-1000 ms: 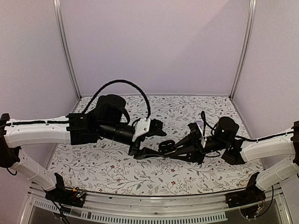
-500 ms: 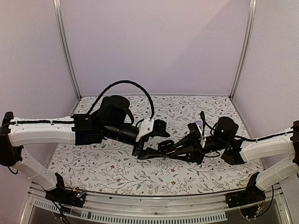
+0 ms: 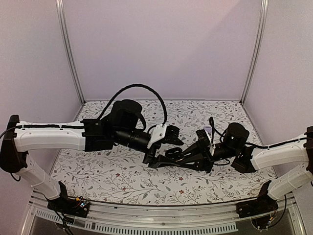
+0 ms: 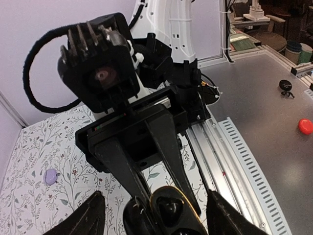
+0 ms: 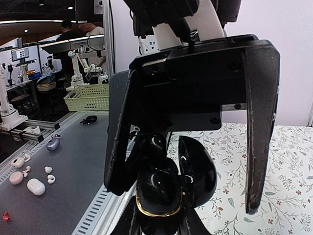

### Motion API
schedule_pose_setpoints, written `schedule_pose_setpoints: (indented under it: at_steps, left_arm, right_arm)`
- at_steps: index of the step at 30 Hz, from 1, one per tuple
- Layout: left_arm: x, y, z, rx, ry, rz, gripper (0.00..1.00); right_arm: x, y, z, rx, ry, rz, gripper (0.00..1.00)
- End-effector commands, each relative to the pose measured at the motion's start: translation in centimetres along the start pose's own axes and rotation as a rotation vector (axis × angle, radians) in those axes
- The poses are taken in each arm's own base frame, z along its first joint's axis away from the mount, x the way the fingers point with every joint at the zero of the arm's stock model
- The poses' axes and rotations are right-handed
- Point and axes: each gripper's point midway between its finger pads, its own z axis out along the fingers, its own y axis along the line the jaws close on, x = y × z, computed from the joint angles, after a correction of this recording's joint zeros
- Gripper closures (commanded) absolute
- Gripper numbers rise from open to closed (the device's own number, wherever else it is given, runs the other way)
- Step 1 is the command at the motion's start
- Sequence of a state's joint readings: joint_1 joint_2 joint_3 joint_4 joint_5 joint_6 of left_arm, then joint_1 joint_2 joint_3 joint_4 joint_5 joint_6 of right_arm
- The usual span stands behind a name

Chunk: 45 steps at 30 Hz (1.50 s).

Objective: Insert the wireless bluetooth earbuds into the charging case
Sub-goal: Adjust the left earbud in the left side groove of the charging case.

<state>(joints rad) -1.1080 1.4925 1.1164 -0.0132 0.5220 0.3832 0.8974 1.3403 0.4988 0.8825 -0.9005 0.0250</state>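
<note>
My right gripper is shut on the charging case, a glossy black shell with a gold rim, held above the patterned cloth with its lid swung open. A small glossy black lump, seemingly one of the earbuds, rests at the far end of the open tray; how deep it sits I cannot tell. My left gripper is open, one finger on either side of the case and apart from it. The left wrist view shows the case between my left gripper's spread fingers, with a dark well showing.
A small lavender piece lies on the floral cloth, also seen behind the right wrist as the lavender piece. A metal rail runs along the near edge. Walls close the back and sides. Off the table are a basket and small loose items.
The left arm has reached further right, bringing its open fingers around the case. The right gripper has stayed put, still holding the case.
</note>
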Motion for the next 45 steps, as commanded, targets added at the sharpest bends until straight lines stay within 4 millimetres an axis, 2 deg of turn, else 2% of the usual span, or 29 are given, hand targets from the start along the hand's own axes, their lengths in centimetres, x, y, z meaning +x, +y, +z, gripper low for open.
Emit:
schedule_pose_setpoints:
  at_steps: [1, 25, 38, 45]
  left_arm:
    - [-2.6, 1.4, 0.5, -0.038, -0.080, 0.027, 0.30]
    - [-3.3, 3.1, 2.3, -0.042, -0.165, -0.039, 0.31]
    - [-2.1, 4.5, 3.2, -0.070, -0.163, -0.093, 0.30]
    - [-1.3, 4.6, 2.4, -0.119, -0.126, -0.081, 0.28]
  right_arm:
    - [-0.8, 1.2, 0.9, -0.067, -0.013, -0.032, 1.00]
    - [-0.6, 1.6, 1.3, -0.080, -0.010, -0.029, 1.00]
    - [-0.8, 1.7, 1.3, -0.071, -0.016, -0.034, 1.00]
    - [-1.6, 1.1, 0.6, -0.023, -0.039, -0.038, 1.00]
